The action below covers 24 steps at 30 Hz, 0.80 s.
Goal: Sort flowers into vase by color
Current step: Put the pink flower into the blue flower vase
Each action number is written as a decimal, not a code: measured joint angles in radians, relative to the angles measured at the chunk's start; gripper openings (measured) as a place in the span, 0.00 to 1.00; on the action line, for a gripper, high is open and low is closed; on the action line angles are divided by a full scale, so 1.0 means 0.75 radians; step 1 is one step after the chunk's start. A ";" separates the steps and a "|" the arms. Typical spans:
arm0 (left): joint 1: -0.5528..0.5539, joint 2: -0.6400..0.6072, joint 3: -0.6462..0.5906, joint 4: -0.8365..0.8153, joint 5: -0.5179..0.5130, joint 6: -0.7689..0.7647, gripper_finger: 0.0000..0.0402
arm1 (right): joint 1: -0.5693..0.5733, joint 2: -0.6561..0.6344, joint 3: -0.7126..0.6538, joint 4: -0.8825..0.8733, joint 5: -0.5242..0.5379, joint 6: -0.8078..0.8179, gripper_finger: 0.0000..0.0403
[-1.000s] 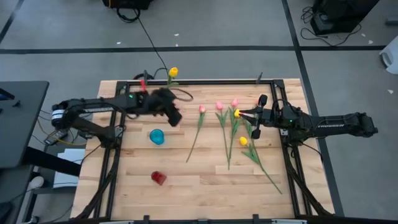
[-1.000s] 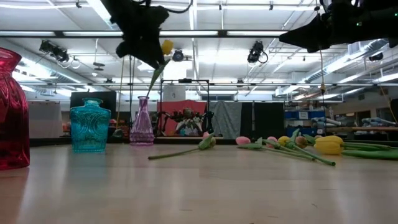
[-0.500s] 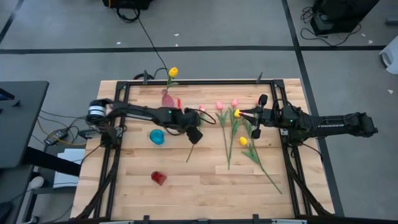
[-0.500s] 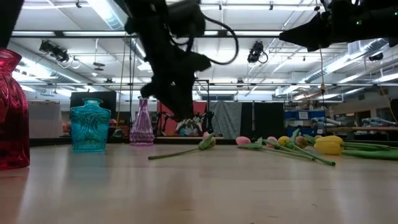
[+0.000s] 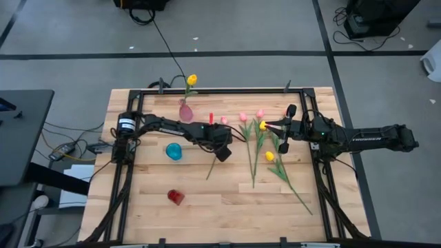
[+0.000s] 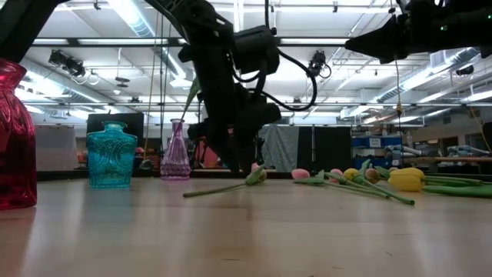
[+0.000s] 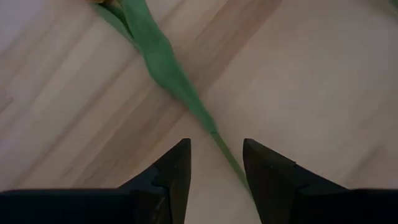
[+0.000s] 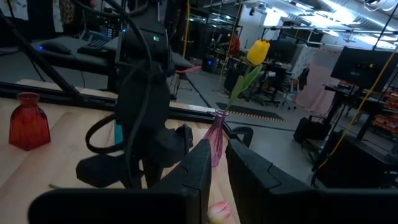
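My left gripper (image 5: 222,152) (image 6: 235,160) is open and low over the table, above the lower stem of a pink tulip (image 5: 224,120). In the left wrist view its fingers stand on either side of that green stem (image 7: 211,127), gripper (image 7: 214,157). The tulip lies flat on the wood. Two more pink tulips (image 5: 242,117) and two yellow ones (image 5: 269,156) lie to the right. A yellow tulip (image 5: 191,80) stands in the purple vase (image 5: 186,110) (image 6: 175,154). My right gripper (image 5: 269,125) (image 8: 219,160) waits slightly open, high above the flowers.
A teal vase (image 5: 174,151) (image 6: 111,156) stands just on the near side of my left arm, and a red vase (image 5: 176,197) (image 6: 11,135) stands toward the near edge. A black frame (image 5: 227,89) runs along the table's far edge and sides. Bare wood lies near the front.
My left gripper has left the purple vase at the far edge, swung toward the table's right and near side, and come down over the pink tulip's stem. The yellow tulip stays standing in the purple vase. My right arm has kept still.
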 joint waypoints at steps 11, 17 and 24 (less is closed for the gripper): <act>0.000 0.061 0.000 0.077 -0.044 0.000 0.38 | -0.001 0.001 0.001 0.003 -0.001 0.000 0.16; 0.000 0.082 -0.001 0.072 -0.044 0.027 0.32 | -0.001 0.001 0.001 0.004 -0.001 0.000 0.16; -0.003 0.080 0.001 0.066 -0.046 0.121 0.03 | -0.001 0.001 0.001 0.003 -0.001 0.000 0.16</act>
